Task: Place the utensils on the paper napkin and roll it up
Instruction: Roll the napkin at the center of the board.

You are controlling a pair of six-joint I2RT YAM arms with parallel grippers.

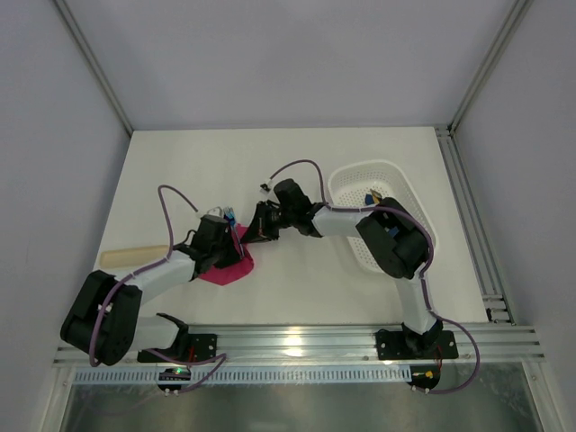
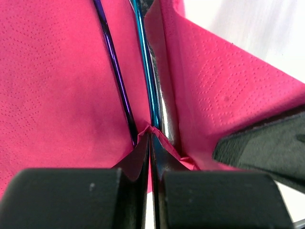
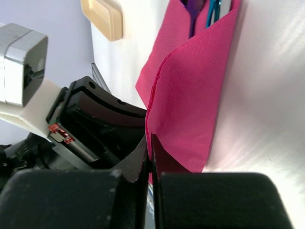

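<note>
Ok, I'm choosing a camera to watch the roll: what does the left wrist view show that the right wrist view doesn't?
Only left wrist: slim handles of the utensils running close-up along the paper napkin to the left tool, shut on a pinch of it. Only right wrist: the beige tray, the left arm, and the right tool shut on a lifted napkin flap. Both: pink napkin with utensils tucked inside.
</note>
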